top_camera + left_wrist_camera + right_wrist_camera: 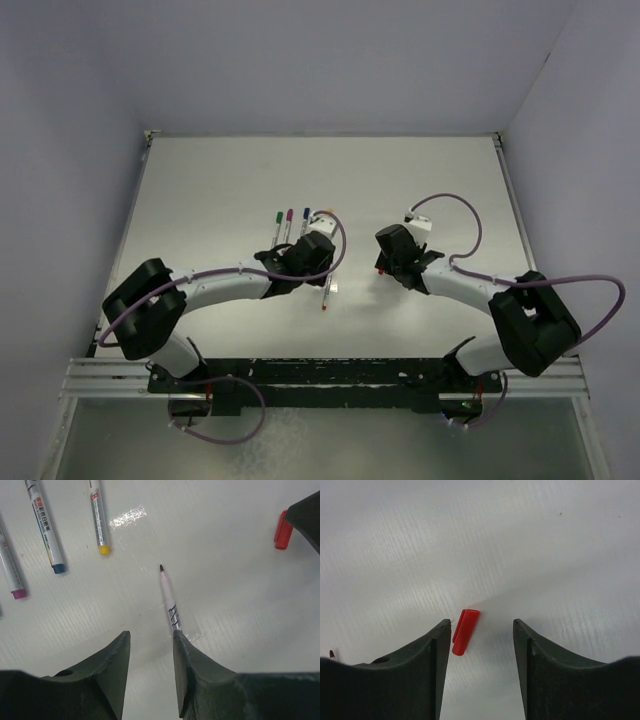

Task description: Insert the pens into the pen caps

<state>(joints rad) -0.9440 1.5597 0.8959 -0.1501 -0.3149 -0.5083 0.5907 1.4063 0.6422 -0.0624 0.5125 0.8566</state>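
Observation:
Three silvery pens with green (275,224), purple (288,222) and blue (304,220) ends lie side by side at the table's middle. The left wrist view shows the blue (48,535), purple (12,575) and yellow-ended (98,515) pens. A pen with a bare dark tip (169,602) lies ahead of my open, empty left gripper (150,641), its rear end by the right finger; it also shows in the top view (328,294). My right gripper (480,630) is open low over the table with a red cap (465,631) lying between its fingers, close to the left finger (437,645). No other loose caps show.
The white table (220,180) has raised edges left and right and grey walls around it. My two grippers (312,262) (385,262) sit close together at the table's middle; the right one's dark body (307,512) shows in the left wrist view beside the red cap (283,530).

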